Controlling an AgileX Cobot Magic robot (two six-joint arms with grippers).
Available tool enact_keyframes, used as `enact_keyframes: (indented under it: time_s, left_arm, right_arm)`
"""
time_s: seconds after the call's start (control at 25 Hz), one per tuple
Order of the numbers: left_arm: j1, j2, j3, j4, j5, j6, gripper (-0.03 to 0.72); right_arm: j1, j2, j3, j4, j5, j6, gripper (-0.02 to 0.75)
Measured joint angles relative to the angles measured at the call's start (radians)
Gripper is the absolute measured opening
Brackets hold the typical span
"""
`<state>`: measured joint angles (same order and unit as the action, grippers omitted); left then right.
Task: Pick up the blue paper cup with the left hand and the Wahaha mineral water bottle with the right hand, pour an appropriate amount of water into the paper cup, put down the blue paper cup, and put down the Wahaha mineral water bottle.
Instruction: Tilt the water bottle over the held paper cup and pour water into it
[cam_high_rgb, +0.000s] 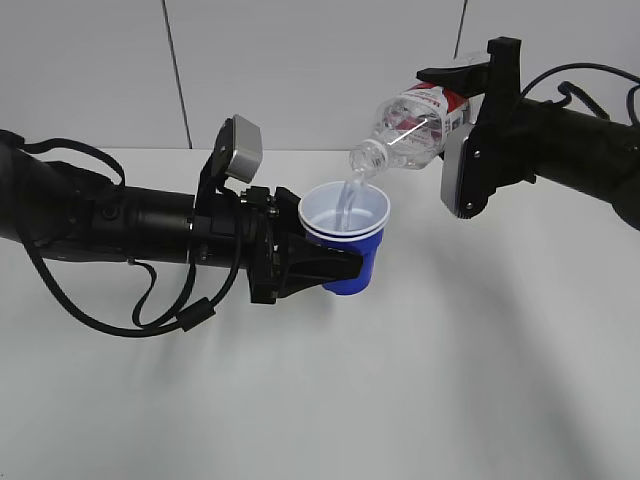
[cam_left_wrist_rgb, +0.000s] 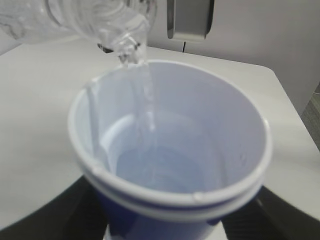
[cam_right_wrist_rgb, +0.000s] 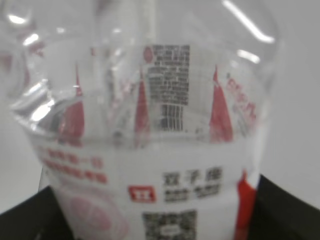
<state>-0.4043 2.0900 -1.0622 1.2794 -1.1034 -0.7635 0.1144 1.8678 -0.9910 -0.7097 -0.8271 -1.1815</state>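
Observation:
My left gripper (cam_high_rgb: 345, 265) is shut on the blue paper cup (cam_high_rgb: 347, 240) and holds it upright above the table. My right gripper (cam_high_rgb: 462, 100) is shut on the Wahaha mineral water bottle (cam_high_rgb: 415, 122), tilted mouth-down to the left over the cup. A stream of water (cam_high_rgb: 350, 195) runs from the bottle mouth into the cup. In the left wrist view the cup (cam_left_wrist_rgb: 170, 150) fills the frame, with water (cam_left_wrist_rgb: 160, 170) pooled at its bottom and the bottle neck (cam_left_wrist_rgb: 120, 30) above its far rim. In the right wrist view the bottle's red-and-white label (cam_right_wrist_rgb: 160, 185) fills the frame.
The white table (cam_high_rgb: 480, 380) lies under both arms. A grey wall with a dark seam (cam_high_rgb: 177, 70) stands behind. The left arm's black cable (cam_high_rgb: 150, 310) hangs in a loop just above the table.

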Motion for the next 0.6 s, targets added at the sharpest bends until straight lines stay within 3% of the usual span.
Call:
enact_keyframes:
  time_s: [0.6]
  left_arm:
    - [0.0, 0.0, 0.0, 0.002, 0.0, 0.0, 0.477]
  right_arm:
    - [0.0, 0.0, 0.0, 0.0, 0.0, 0.0, 0.485]
